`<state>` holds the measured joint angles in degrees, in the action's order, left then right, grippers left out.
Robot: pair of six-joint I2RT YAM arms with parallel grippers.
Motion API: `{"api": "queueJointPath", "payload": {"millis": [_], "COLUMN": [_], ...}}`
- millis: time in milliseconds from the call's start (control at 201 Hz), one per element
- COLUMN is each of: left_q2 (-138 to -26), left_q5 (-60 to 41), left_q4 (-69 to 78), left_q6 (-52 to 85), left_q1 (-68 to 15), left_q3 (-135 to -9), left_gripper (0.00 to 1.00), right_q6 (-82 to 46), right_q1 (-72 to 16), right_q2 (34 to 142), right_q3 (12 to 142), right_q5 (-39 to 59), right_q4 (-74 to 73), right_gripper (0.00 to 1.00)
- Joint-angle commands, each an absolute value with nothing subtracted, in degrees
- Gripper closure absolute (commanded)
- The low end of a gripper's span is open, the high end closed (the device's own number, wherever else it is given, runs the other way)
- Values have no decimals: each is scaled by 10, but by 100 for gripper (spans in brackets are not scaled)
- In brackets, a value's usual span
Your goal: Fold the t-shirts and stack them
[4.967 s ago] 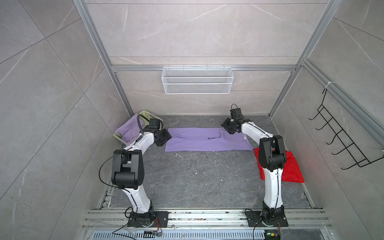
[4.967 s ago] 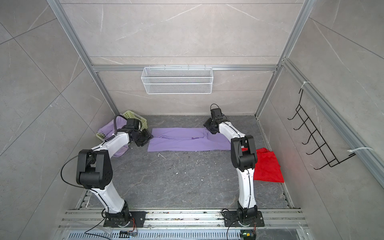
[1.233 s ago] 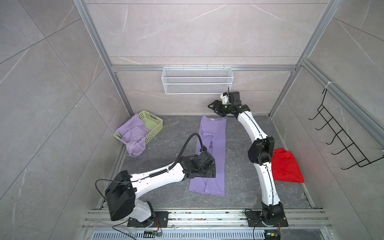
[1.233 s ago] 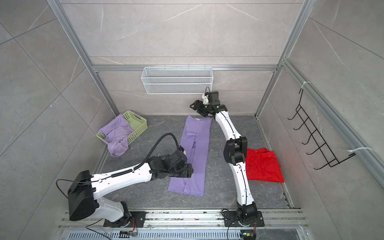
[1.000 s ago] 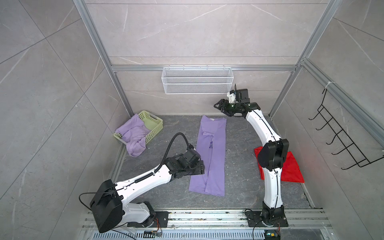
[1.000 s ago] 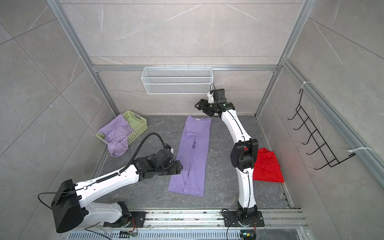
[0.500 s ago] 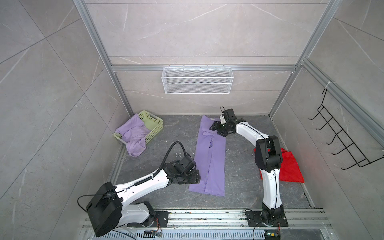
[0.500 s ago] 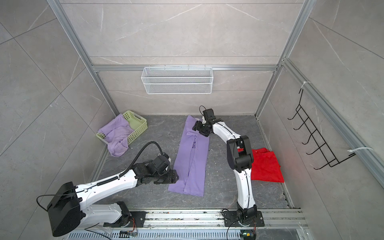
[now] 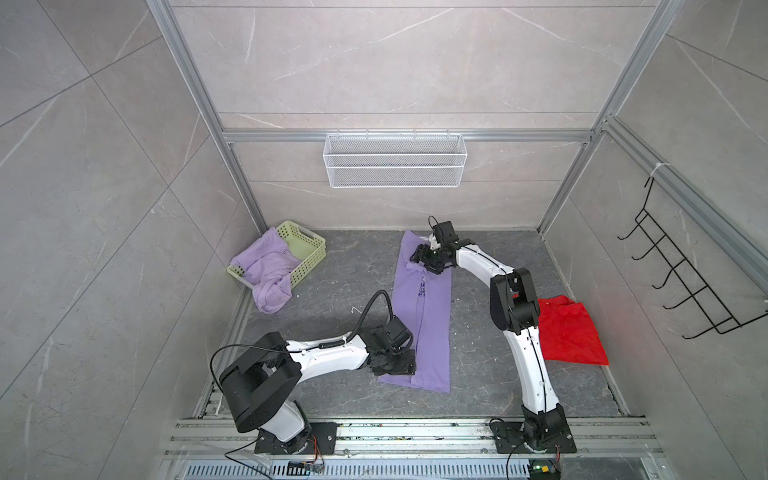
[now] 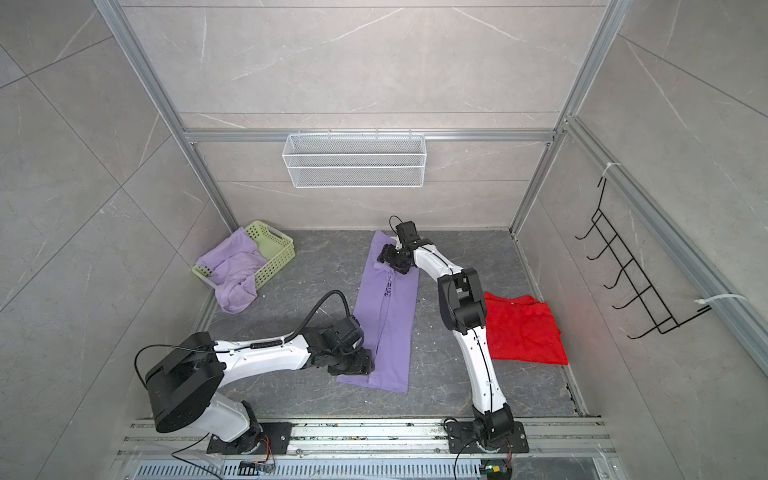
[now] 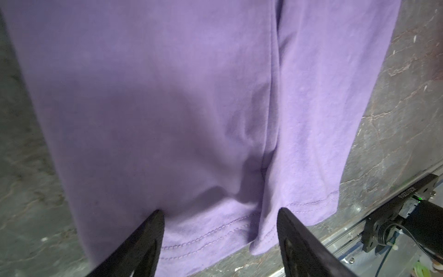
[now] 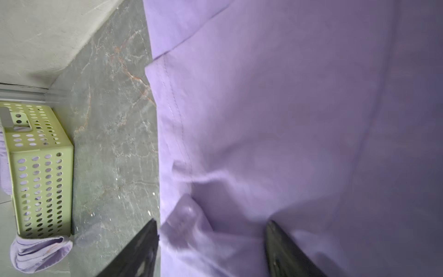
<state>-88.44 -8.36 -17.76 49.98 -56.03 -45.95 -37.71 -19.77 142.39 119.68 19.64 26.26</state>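
A lilac t-shirt (image 9: 432, 328) (image 10: 395, 328), folded lengthwise into a long strip, lies on the dark floor, running from the back wall toward the front rail. Dark print (image 9: 422, 289) shows along its centre fold. My left gripper (image 9: 399, 365) (image 10: 357, 365) (image 11: 219, 215) is low at the near hem's left corner, open, with the stitched hem lying between its fingers (image 11: 143, 242). My right gripper (image 9: 426, 264) (image 10: 392, 262) (image 12: 211, 227) is open over the far end, straddling the shirt's side edge. A second lilac t-shirt (image 9: 270, 274) (image 10: 235, 274) hangs crumpled out of the basket.
The pale green perforated basket (image 9: 309, 245) (image 10: 278, 243) (image 12: 40, 148) stands at the back left corner. A red cloth (image 9: 569, 328) (image 10: 519, 328) lies flat at the right, by the right arm. A white wire basket (image 9: 395, 160) hangs on the back wall, a black hook rack (image 9: 681, 282) on the right wall.
The right gripper has come down from near the wire basket onto the shirt's far end. The left gripper has moved toward the front to the near hem.
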Motion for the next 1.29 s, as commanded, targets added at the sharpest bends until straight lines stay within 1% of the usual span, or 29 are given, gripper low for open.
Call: {"api": "queueJointPath", "payload": {"millis": [0,154,319,344,478,712,901,1006,1110,1230,1285], "left_q2": [-893,-916,-905,-905,-916,-948,-965,-945,-900,-833,-798], "left_q5": [-114,-132,-129,-130,-143,-167,-172,-152,-117,-81,-71], "left_q4": [-148,-140,-127,-126,-125,-115,-115,-125,-142,-171,-177], "left_q6": [524,525,532,531,527,529,539,545,552,543,531], "left_q1": [-565,-570,-571,-571,-572,-588,-608,-608,-607,-605,-604], "left_q3": [-454,-457,-454,-456,-463,-474,-477,-463,-447,-451,-461], "left_gripper": [24,24,24,24,24,24,24,24,24,23,23], "right_q6": [-374,-380,-378,-376,-375,-383,-376,-367,-357,-338,-322], "right_q1": [-207,-211,-211,-212,-215,-230,-231,-231,-230,-227,-225], "right_q2": [1457,1469,1469,1486,1506,1525,1547,1541,1516,1475,1433], "right_q3": [1248,1287,1302,1310,1340,1331,1375,1393,1398,1391,1392], "right_q5": [210,213,235,236,242,238,230,213,198,216,234], "right_q4": [293,305,301,311,341,338,363,380,389,362,347], "right_gripper": [29,29,29,29,29,29,29,30,30,29,29]}}
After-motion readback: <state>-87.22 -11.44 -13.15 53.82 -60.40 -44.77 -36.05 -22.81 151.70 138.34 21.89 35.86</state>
